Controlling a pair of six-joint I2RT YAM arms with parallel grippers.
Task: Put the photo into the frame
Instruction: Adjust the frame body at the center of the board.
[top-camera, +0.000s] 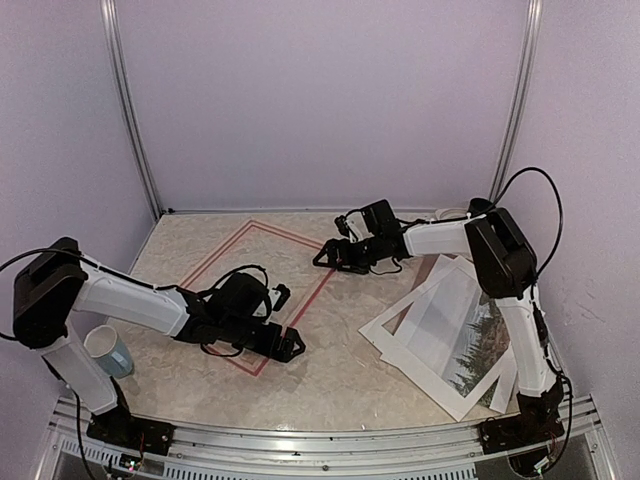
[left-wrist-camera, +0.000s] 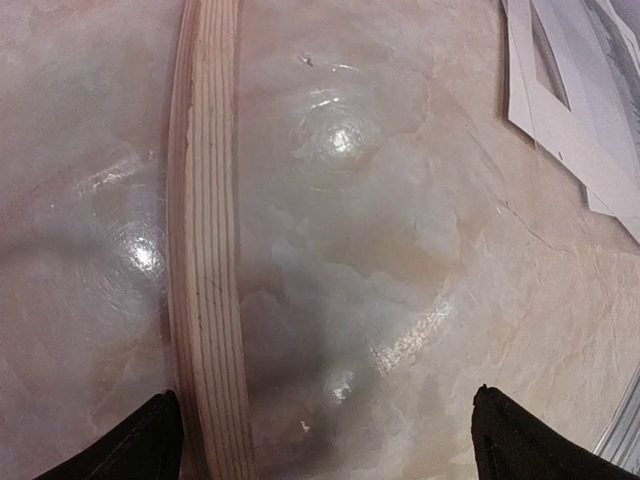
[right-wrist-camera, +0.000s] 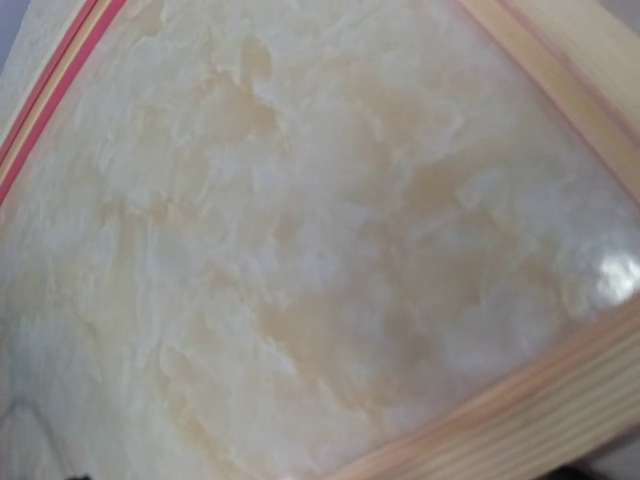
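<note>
A pale marble-patterned worktop (top-camera: 340, 375) is filling the floor of a small booth, with plain lavender walls (top-camera: 320, 100) closing it in and thin aluminium posts (top-camera: 130, 120) running up the back corners. A light blue cup (top-camera: 108, 350) is standing near the left edge, just beside the left arm's base.

The frame (top-camera: 215, 253) is lying flat on the left-centre of the worktop, its pink-red edge tracing a tilted rectangle, and nothing is sitting inside it. The photo (top-camera: 480, 345) – dark trees under a pale sky – is lying well apart from it on the right side, among overlapping white mats (top-camera: 420, 330), partly under the right arm.

The left arm is reaching low across the frame's near corner, and the left end effector (top-camera: 290, 345) is hanging over the near-right rail. In the left wrist view its fingertips (left-wrist-camera: 150, 440) are standing wide apart, the pale wood rail (left-wrist-camera: 205, 250) passing just beside the left one, and nothing is being gripped.

The right arm is bending at the elbow and stretching leftward – the right end effector (top-camera: 325, 255) is hovering at the frame's far-right corner, spread and holding nothing. Its wrist camera is looking down on that corner (right-wrist-camera: 520, 410) over bare marble.
</note>
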